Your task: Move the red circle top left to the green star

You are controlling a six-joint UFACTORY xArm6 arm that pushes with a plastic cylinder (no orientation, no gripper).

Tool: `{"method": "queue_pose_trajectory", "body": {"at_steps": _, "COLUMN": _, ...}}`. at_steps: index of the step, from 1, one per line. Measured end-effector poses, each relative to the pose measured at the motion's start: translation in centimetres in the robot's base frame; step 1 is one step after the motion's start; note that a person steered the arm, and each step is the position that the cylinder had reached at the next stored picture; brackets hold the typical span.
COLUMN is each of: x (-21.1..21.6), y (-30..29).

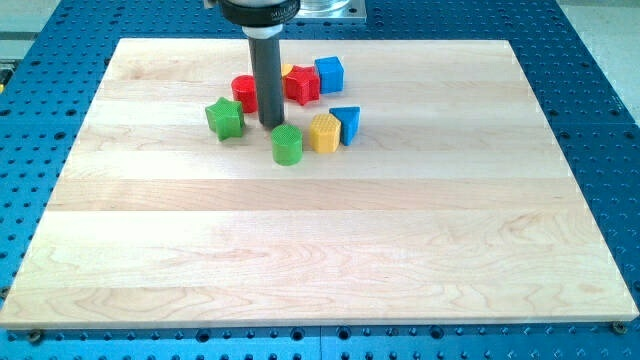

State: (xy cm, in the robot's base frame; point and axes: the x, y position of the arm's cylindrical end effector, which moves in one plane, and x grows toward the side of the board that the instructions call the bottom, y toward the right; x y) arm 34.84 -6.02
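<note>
My tip [271,124] down on pale wooden board [320,250], no gripper fitted, bare dark rod only. Red circle block [243,92] just left of rod, partly hidden behind it. Green star block [224,117] just below-left of red circle. Green cylinder block [287,145] just below-right of tip.

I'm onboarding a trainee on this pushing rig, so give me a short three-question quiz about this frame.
1. True or false: my tip sits between the green star and the green cylinder.
2. Which block lies at the view's right of the yellow block? A) red circle B) blue triangle C) green star
3. Fill in: the blue cube is nearest the view's ____.

Key: 1 true; 2 B; 3 top
</note>
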Motion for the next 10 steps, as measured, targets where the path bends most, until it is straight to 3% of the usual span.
{"method": "queue_pose_trajectory", "body": {"at_steps": 1, "x": -4.2, "y": 3.3}}
{"method": "queue_pose_trajectory", "body": {"at_steps": 3, "x": -2.3, "y": 8.6}}
{"method": "queue_pose_trajectory", "body": {"at_steps": 4, "x": -4.9, "y": 11.8}}
{"method": "queue_pose_trajectory", "body": {"at_steps": 5, "x": -6.1, "y": 7.6}}
{"method": "queue_pose_trajectory", "body": {"at_steps": 7, "x": -3.3, "y": 5.6}}
{"method": "queue_pose_trajectory", "body": {"at_steps": 8, "x": -6.2, "y": 5.7}}
{"method": "queue_pose_trajectory", "body": {"at_steps": 9, "x": -2.6, "y": 0.6}}
{"method": "queue_pose_trajectory", "body": {"at_steps": 10, "x": -1.6, "y": -5.2}}
